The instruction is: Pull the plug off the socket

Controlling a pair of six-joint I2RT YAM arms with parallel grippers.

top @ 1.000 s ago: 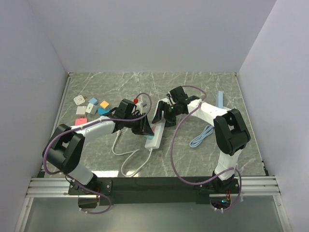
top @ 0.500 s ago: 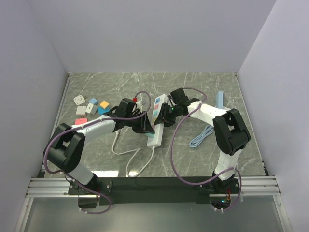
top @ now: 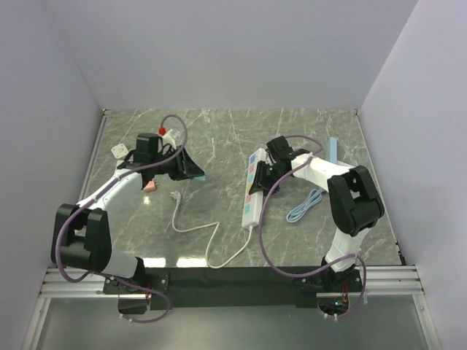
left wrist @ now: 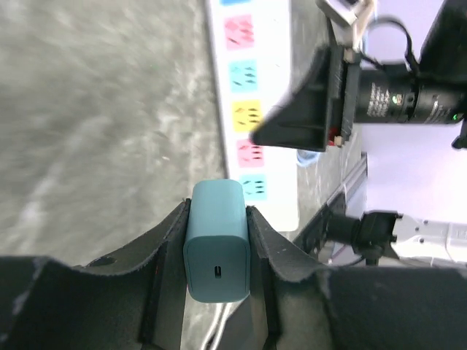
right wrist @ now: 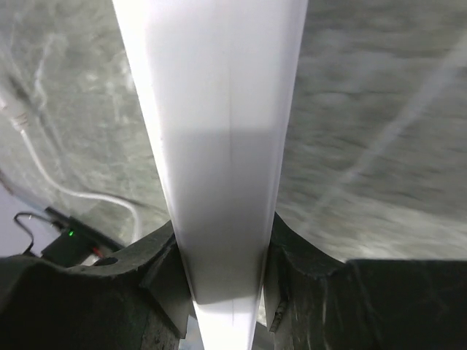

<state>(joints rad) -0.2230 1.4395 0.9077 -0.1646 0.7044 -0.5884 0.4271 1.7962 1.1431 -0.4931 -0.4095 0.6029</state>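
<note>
Over the marble tabletop (top: 292,131), left gripper (left wrist: 217,210), arm outstretched, pinches a boxy teal plug (left wrist: 216,251); right gripper (right wrist: 222,230) clamps the smooth, long white socket (right wrist: 219,109).

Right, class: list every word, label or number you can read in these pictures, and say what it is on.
None can be read.
Power strip: coloured squares with dark marks, no letters.
Camera lens: print too small to read.
Teal charger: no text on the face shown.
</note>
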